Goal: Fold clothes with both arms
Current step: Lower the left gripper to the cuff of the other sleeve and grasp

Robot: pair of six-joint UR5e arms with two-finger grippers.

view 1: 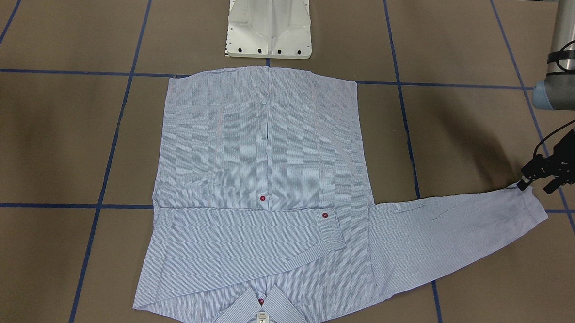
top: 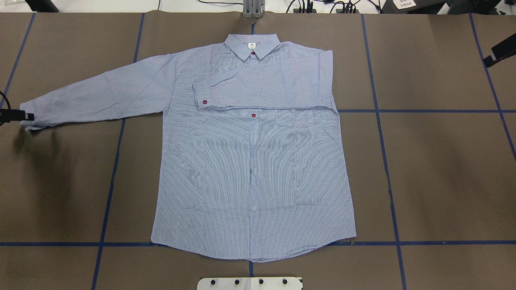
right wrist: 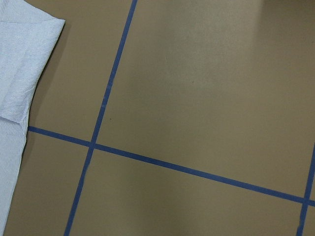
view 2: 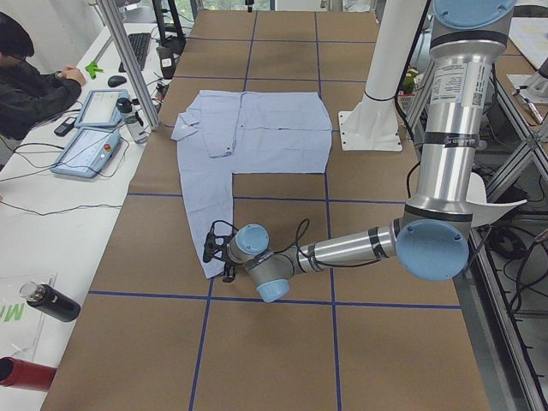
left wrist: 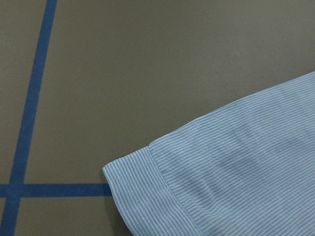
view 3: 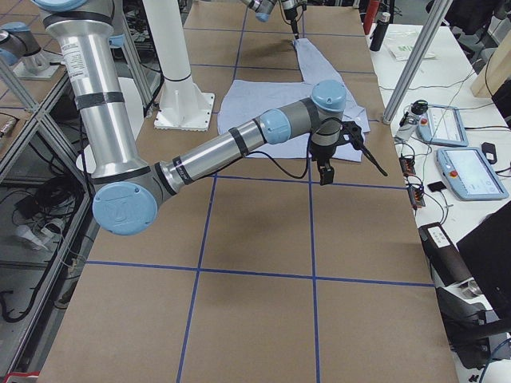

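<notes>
The striped shirt (view 1: pixel 262 180) lies flat and front up on the brown table, collar (top: pixel 252 46) towards the far edge. One sleeve is folded across the chest, its cuff (top: pixel 201 98) near a red button. The other sleeve (top: pixel 100 94) stretches out to my left. My left gripper (view 1: pixel 537 187) stands open at that sleeve's cuff (left wrist: pixel 147 182), one fingertip (top: pixel 27 117) touching the cuff's corner. My right gripper (view 3: pixel 354 176) hovers open above bare table, to the right of the shirt's edge (right wrist: pixel 19 59) and holding nothing. Only part of it (top: pixel 500 50) shows in the overhead view.
The white pedestal base (view 1: pixel 269 25) stands just behind the shirt's hem. Blue tape lines (top: pixel 387 110) cross the table. A person (view 2: pixel 26 77) sits at a side desk with tablets (view 2: pixel 90 128), and a dark bottle (view 2: pixel 51 301) stands there.
</notes>
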